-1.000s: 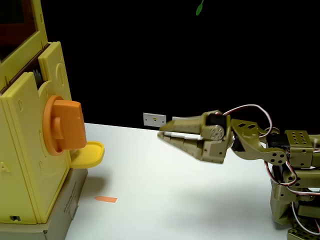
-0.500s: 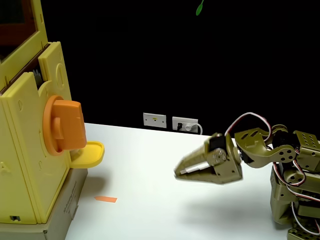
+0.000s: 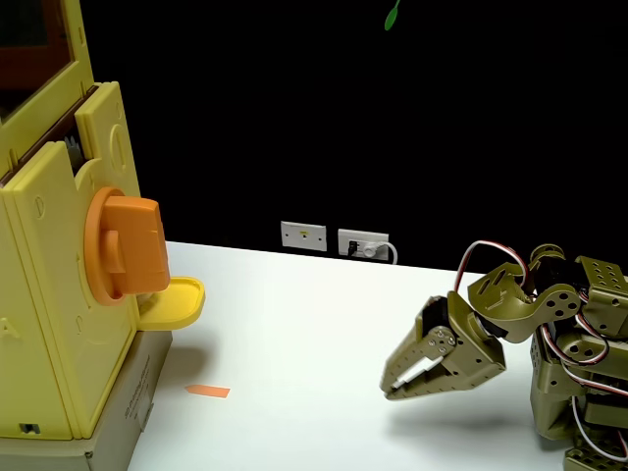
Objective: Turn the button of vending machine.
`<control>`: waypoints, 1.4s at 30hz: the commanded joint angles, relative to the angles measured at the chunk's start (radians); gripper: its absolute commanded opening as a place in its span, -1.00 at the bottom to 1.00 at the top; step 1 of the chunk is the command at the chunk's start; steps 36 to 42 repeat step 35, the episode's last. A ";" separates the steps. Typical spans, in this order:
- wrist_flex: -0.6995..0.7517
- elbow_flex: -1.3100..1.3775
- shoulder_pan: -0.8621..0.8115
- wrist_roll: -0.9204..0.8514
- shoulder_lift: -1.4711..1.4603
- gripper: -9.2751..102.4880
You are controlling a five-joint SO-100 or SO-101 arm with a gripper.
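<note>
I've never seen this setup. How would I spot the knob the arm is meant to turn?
Look to the left edge of the fixed view, where a big pale yellow vending machine stands on the white table. On its side facing the arm sits the button, just above a small yellow tray. It is the only bright orange part: a round disc with a thick blocky bar sticking out.

My gripper [image 3: 392,389] hangs low over the white table [image 3: 314,324], tips close together; the orange button [image 3: 132,247] on the yellow vending machine [image 3: 49,294] is far away.
</note>
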State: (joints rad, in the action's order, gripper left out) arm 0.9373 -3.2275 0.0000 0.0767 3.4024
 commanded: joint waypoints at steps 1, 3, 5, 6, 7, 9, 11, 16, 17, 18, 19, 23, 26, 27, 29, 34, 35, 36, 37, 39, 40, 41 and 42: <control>0.107 -0.049 0.000 0.023 0.146 -0.82; 0.127 -0.043 0.003 0.032 0.146 -0.82; 0.127 -0.043 0.018 0.031 0.146 -0.82; 0.127 -0.043 0.028 0.031 0.146 -0.83; 0.126 -0.043 0.035 0.032 0.146 -0.84; 0.117 -0.046 0.037 0.026 0.146 -0.84; 0.106 -0.049 0.035 0.014 0.146 -0.85; 0.106 -0.049 0.029 0.020 0.146 -0.86; 0.106 -0.049 0.028 0.021 0.146 -0.86; 0.106 -0.049 0.025 0.021 0.146 -0.86; 0.106 -0.049 0.025 0.023 0.146 -0.86; 0.106 -0.049 0.023 0.023 0.146 -0.86; 0.106 -0.049 0.025 0.023 0.146 -0.86; 0.106 -0.049 0.025 0.023 0.146 -0.86; 0.106 -0.049 0.025 0.023 0.146 -0.86; 0.106 -0.049 0.025 0.023 0.146 -0.86; 0.106 -0.049 0.025 0.023 0.147 -0.86; 0.106 -0.049 0.025 0.023 0.147 -0.86; 0.106 -0.049 0.025 0.023 0.147 -0.86; 0.106 -0.049 0.025 0.023 0.147 -0.86; 0.106 -0.049 0.025 0.023 0.147 -0.86; 0.106 -0.049 0.025 0.023 0.147 -0.86; 0.106 -0.049 0.025 0.023 0.147 -0.86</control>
